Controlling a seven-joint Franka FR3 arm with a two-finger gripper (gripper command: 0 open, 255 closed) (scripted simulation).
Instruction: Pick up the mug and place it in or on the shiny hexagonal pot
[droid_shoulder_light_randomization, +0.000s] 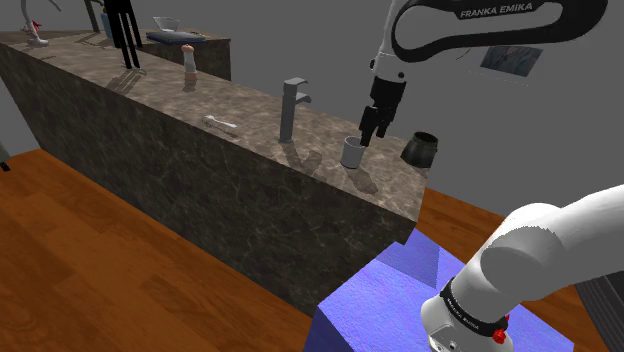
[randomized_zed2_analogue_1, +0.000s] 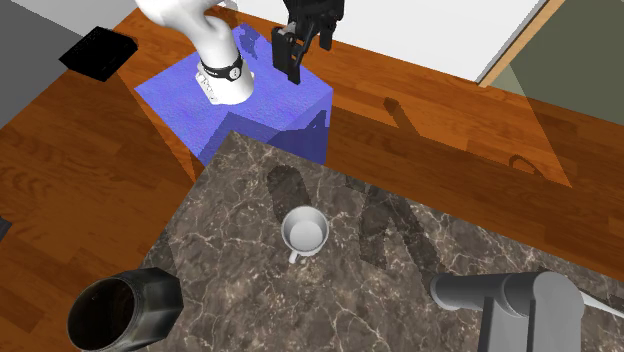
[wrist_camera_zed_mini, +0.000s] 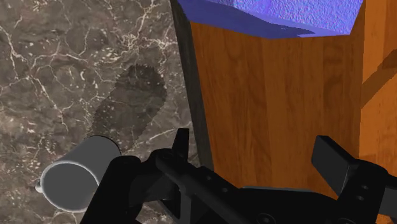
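A light grey mug (droid_shoulder_light_randomization: 352, 151) stands upright on the dark marble counter (droid_shoulder_light_randomization: 180, 110), near its end. My black gripper (droid_shoulder_light_randomization: 366, 136) hangs open high up and away from it, out past the counter's edge, with nothing between the fingers. In the second exterior view the mug (randomized_zed2_analogue_1: 304, 233) shows its open top, and the gripper (randomized_zed2_analogue_1: 306, 52) is well above the counter's edge. In the wrist view the mug (wrist_camera_zed_mini: 76, 175) lies outside the gap, beside one finger (wrist_camera_zed_mini: 181, 145); the gripper (wrist_camera_zed_mini: 254, 156) looks past the counter's edge at the wooden floor. The dark faceted pot (droid_shoulder_light_randomization: 420, 149) sits at the counter's corner, close to the mug, and also appears as the pot (randomized_zed2_analogue_1: 125, 310).
A grey faucet (droid_shoulder_light_randomization: 292, 108) rises from the counter on the mug's other side, with a small utensil (droid_shoulder_light_randomization: 220, 123) further along. A bottle (droid_shoulder_light_randomization: 189, 62) and a bowl (droid_shoulder_light_randomization: 168, 25) stand far off. My blue stand (randomized_zed2_analogue_1: 260, 95) sits on wooden floor by the counter's end.
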